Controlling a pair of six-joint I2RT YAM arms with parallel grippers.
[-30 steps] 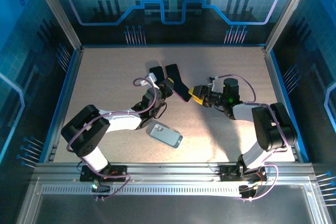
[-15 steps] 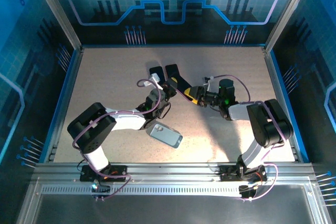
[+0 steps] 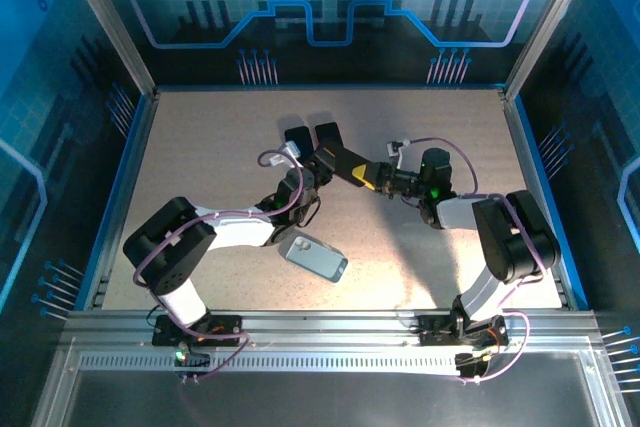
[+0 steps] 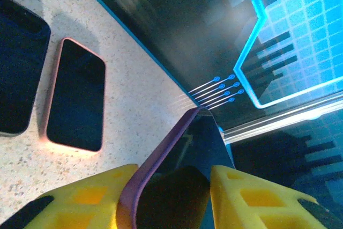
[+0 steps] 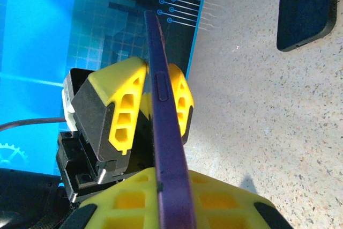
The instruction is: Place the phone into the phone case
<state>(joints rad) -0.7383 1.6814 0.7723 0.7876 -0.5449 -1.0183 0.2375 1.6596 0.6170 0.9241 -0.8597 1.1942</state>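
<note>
left pincer [image 4: 172,192] opening and right pincer [image 5: 172,203] clamped on the purple-edged phone [image 5: 159,63], edge-up in the air between them. pale case [image 3: 313,257], i judge, lies on the table, nearer my bases than the pincers. handover step; next i'd bring left pincer clear and carry the phone down to the case.

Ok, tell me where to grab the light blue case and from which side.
Take the light blue case across its narrow width, fingers on the two long edges near the middle, coming straight down. It lies flat and skewed on the table, so the wrist probably needs turning to match. The left gripper is opening and the right gripper clamps the purple-edged phone, so the left must come clear first.
</note>
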